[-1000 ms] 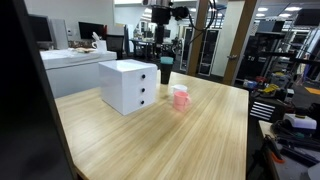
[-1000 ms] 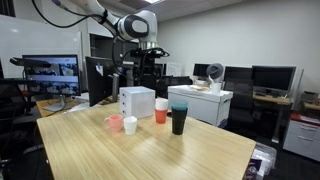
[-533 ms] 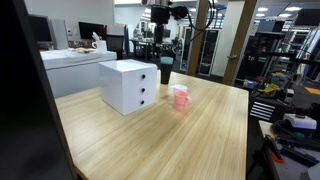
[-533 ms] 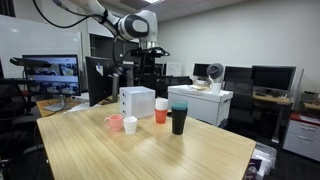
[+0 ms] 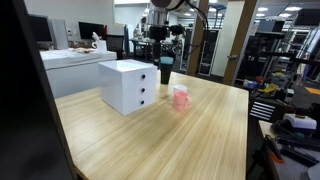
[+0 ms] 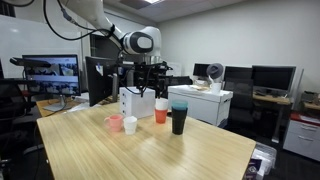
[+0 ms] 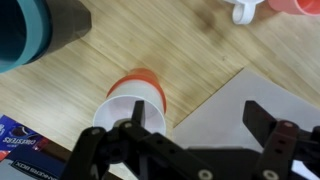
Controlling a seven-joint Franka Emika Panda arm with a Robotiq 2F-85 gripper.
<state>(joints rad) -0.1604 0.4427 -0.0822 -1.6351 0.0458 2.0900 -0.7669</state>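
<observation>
**Fig. Gripper above a group of cups; positions given relative to the white drawer box.** My gripper hangs with its jaws spread wide and nothing between them. It is above the edge of the white drawer box, over the orange-and-white cup. The wrist view shows that cup upright on the wooden table, just beside the box's corner and below my left finger rather than centred between the fingers. The black tumbler, teal at the rim, stands beyond the cup on the side away from the box. A pink mug and a small white cup stand near the box's drawer front. Progress, as I judge it: no grasp is made, no cup is touched or lifted, and all four vessels rest on the table.
</observation>
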